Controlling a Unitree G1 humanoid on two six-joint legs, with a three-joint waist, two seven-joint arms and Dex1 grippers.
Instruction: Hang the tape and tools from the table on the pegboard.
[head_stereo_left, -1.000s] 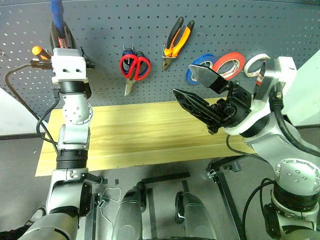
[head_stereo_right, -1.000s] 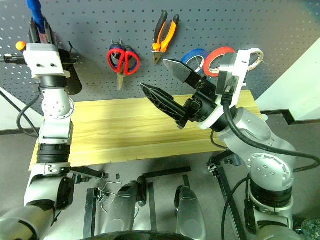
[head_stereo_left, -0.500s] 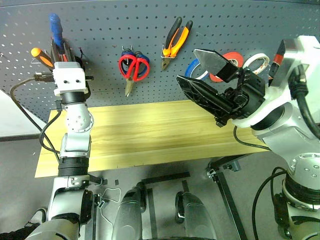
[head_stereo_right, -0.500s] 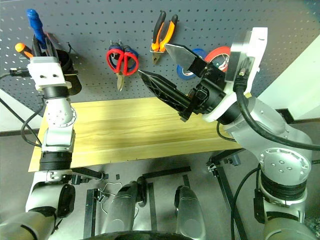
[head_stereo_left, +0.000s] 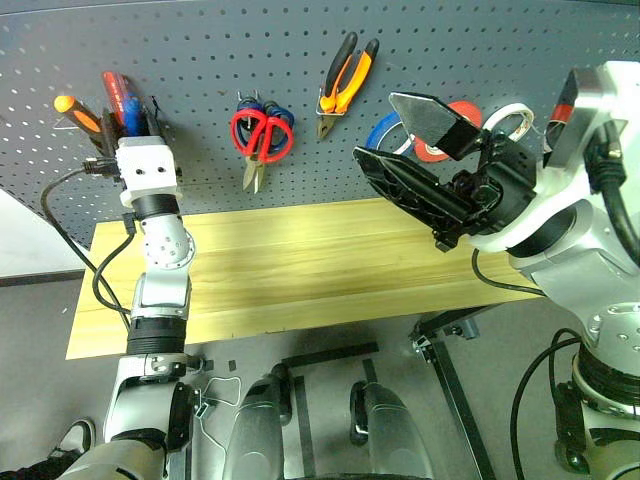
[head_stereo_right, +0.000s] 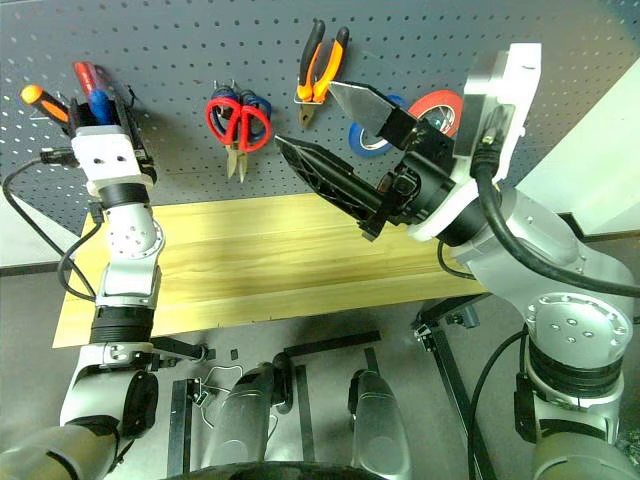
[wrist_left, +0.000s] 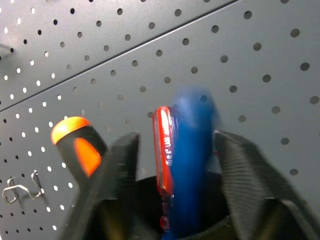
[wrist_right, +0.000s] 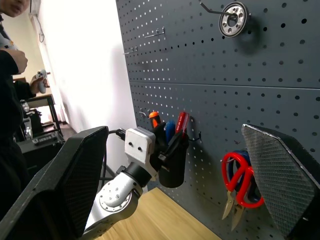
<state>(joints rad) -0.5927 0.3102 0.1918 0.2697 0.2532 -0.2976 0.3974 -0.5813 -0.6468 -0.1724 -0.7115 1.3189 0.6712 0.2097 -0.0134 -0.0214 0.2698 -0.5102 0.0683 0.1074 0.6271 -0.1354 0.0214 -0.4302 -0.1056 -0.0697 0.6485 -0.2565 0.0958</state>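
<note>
On the pegboard (head_stereo_left: 220, 50) hang the red-handled scissors (head_stereo_left: 262, 133), the orange-and-black pliers (head_stereo_left: 345, 85) and the red tape (head_stereo_right: 445, 105). The wooden table (head_stereo_left: 300, 270) below them is bare. My left gripper (head_stereo_left: 130, 120) is up at a black cup (wrist_right: 172, 165) on the board's left. Its fingers (wrist_left: 120, 165) stand open on either side of a blue screwdriver (wrist_left: 192, 150) and a red one (wrist_left: 163, 145) in the cup. My right gripper (head_stereo_left: 377, 127) hangs wide open over the table, partly covering the tape rolls.
An orange-handled screwdriver (head_stereo_left: 75, 110) leans out of the cup. Blue-handled scissors hang behind the red pair. A blue roll (head_stereo_left: 385, 130) and a white roll (head_stereo_left: 515, 120) flank the red tape. A person (wrist_right: 12, 75) stands off to the left of the board.
My left gripper came down with the blue screwdriver, which now sits in the cup, and its fingers have opened. The right gripper rose slightly and stayed open.
</note>
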